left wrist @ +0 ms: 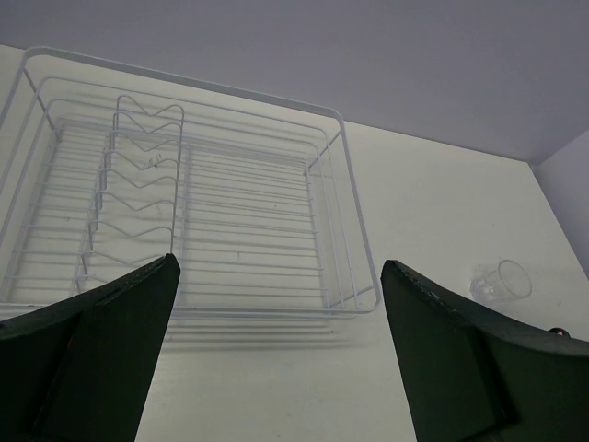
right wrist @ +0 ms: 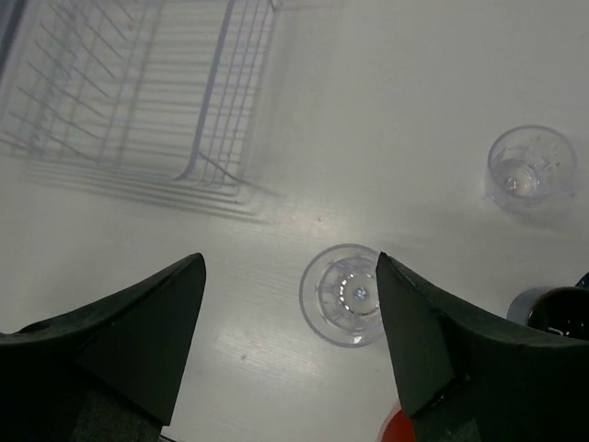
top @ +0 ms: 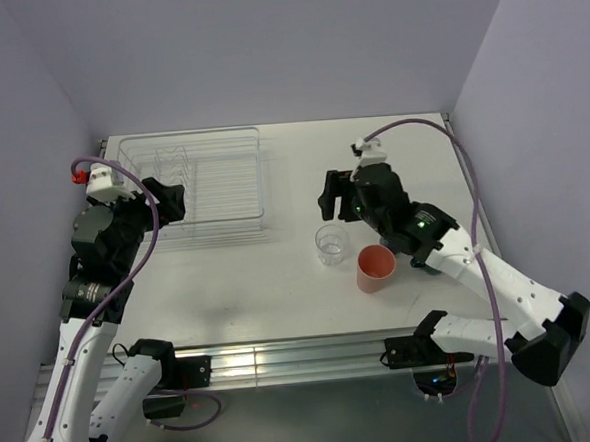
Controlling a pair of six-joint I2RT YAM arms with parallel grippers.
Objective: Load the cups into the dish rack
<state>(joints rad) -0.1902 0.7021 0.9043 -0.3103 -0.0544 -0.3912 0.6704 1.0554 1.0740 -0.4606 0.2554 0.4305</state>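
Observation:
The dish rack (top: 191,187) stands empty at the back left of the table; it also shows in the left wrist view, dish rack (left wrist: 230,203), and the right wrist view, dish rack (right wrist: 129,83). A clear glass cup (top: 332,242) stands upright mid-table beside a salmon-pink cup (top: 375,267). My right gripper (top: 332,196) hovers open above the clear cup (right wrist: 342,295), which sits close to the right finger. A second clear cup (right wrist: 531,170) and a dark navy mug (right wrist: 557,311) lie further right. My left gripper (top: 170,203) is open and empty at the rack's near-left side.
Walls close the table at the back and both sides. Bare table lies between the rack and the cups. The right arm (top: 447,247) covers the table's right part in the top view. A clear cup (left wrist: 502,279) shows far right in the left wrist view.

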